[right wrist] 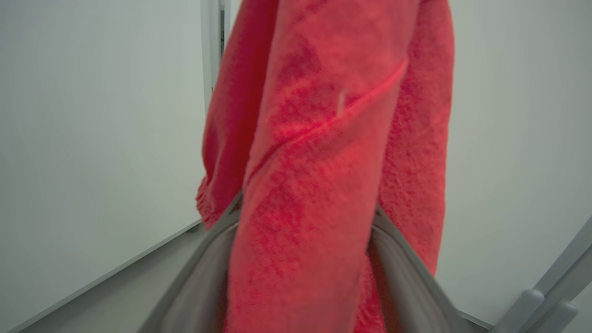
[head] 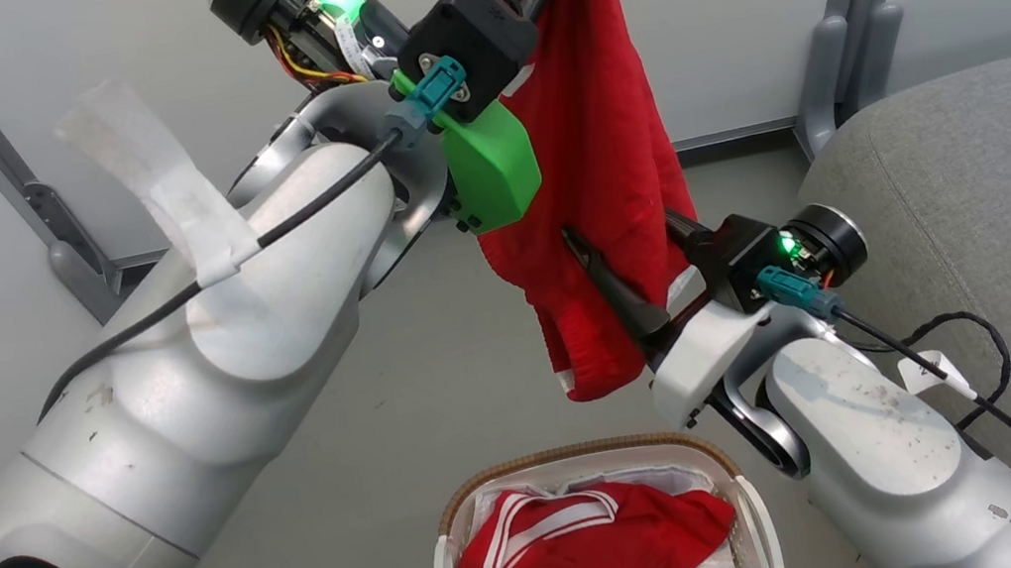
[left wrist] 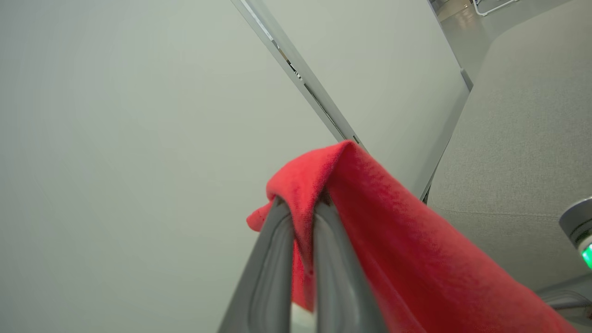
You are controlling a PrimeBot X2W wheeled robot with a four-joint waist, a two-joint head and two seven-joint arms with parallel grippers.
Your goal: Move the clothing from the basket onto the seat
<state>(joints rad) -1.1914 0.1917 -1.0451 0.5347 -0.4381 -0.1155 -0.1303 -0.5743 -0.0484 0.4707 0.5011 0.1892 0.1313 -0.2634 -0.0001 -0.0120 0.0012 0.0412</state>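
At the right of the head view, big grey seat [head: 1001, 180], rounded corner toward the middle, stitched seam running down it. Below and around, plain grey floor [head: 343, 469]. Across the left half, pale left arm [head: 178, 373], raised high, black cable [head: 313, 202] taped along it. Lower right, right arm [head: 891, 447], reaching up and inward.

Between the two arms, red shorts [head: 589, 141], held up in the air, hanging long and limp above the basket, well apart from the seat, a bit of white edging at the bottom hem.

At the bottom edge, on the floor, white basket [head: 591, 452] with a brown rim, near the seat. Inside it, striped garment [head: 594, 541], red with white bands, crumpled.

Up top, left gripper [left wrist: 303, 203], jaws pinched narrow on a fold of the shorts, cloth draped over both fingertips. Lower down, right gripper [right wrist: 307, 208], jaws spread wide, shorts hanging between the two fingers [right wrist: 402, 273], cloth brushing both. Cannot tell whether pressed or merely touching.
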